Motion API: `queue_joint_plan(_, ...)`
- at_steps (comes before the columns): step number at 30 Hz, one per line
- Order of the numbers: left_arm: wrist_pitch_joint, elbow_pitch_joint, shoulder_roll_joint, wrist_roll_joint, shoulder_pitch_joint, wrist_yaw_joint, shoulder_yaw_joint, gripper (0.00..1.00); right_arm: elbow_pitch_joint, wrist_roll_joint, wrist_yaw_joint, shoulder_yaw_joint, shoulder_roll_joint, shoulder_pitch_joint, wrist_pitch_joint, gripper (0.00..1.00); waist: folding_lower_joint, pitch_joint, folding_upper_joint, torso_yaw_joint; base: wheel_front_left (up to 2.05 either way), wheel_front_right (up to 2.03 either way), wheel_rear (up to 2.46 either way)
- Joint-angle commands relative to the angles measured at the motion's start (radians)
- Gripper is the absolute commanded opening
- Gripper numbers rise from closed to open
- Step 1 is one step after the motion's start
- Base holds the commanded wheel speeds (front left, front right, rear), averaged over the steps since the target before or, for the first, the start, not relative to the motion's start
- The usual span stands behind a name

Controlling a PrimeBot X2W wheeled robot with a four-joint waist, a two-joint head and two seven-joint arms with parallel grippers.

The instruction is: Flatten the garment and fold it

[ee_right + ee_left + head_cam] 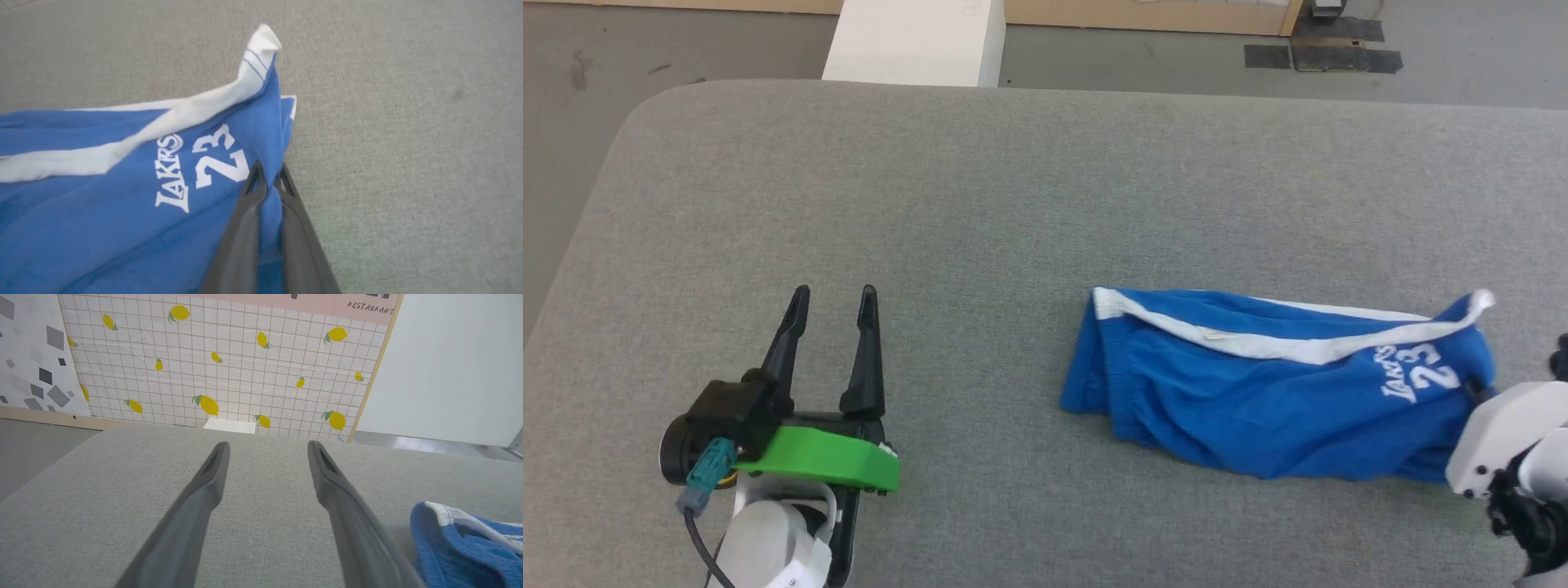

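Left tool (267, 445) fingers spread over grey table (81, 522); blue garment (461, 555) lower right.

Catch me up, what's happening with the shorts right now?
The right gripper is shut on a pinch of the blue shorts beside the 23 lettering, at their right end. The shorts lie somewhat creased on the grey table, already folded once lengthwise. The left gripper is open over bare table to their left, apart from the cloth.
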Motion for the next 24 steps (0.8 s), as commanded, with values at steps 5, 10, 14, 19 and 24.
queue_joint_plan(5, -0.004, -0.003, 0.005, 0.006, 0.013, -0.007, -0.006, 1.0, -0.167, -0.024, -0.002, 0.051, -0.001, 0.038, 0.016, 0.0, 0.0, 0.001, 0.0, -0.007, 0.0, 0.0, 0.0)
queue_joint_plan(10, -0.004, -0.001, 0.008, 0.005, 0.006, -0.007, -0.013, 1.0, -0.347, -0.025, -0.002, 0.197, -0.001, 0.048, 0.08, 0.0, 0.0, 0.003, 0.0, -0.004, 0.0, 0.0, 0.0)
queue_joint_plan(14, -0.004, 0.002, 0.01, 0.003, -0.002, -0.007, -0.02, 1.0, -0.418, -0.044, -0.002, 0.365, -0.001, 0.023, 0.138, 0.0, 0.0, 0.008, 0.0, 0.004, 0.0, 0.0, 0.0)
queue_joint_plan(19, -0.004, 0.005, 0.01, -0.003, -0.015, -0.007, -0.032, 1.0, -0.369, -0.053, -0.002, 0.57, -0.017, -0.067, 0.174, 0.0, 0.0, 0.027, 0.0, 0.022, 0.0, 0.0, 0.0)
queue_joint_plan(24, -0.004, 0.008, 0.008, -0.01, -0.027, -0.007, -0.043, 1.0, -0.229, -0.046, -0.002, 0.709, -0.025, -0.155, 0.18, 0.0, 0.0, 0.048, 0.0, 0.051, 0.0, 0.0, 0.0)
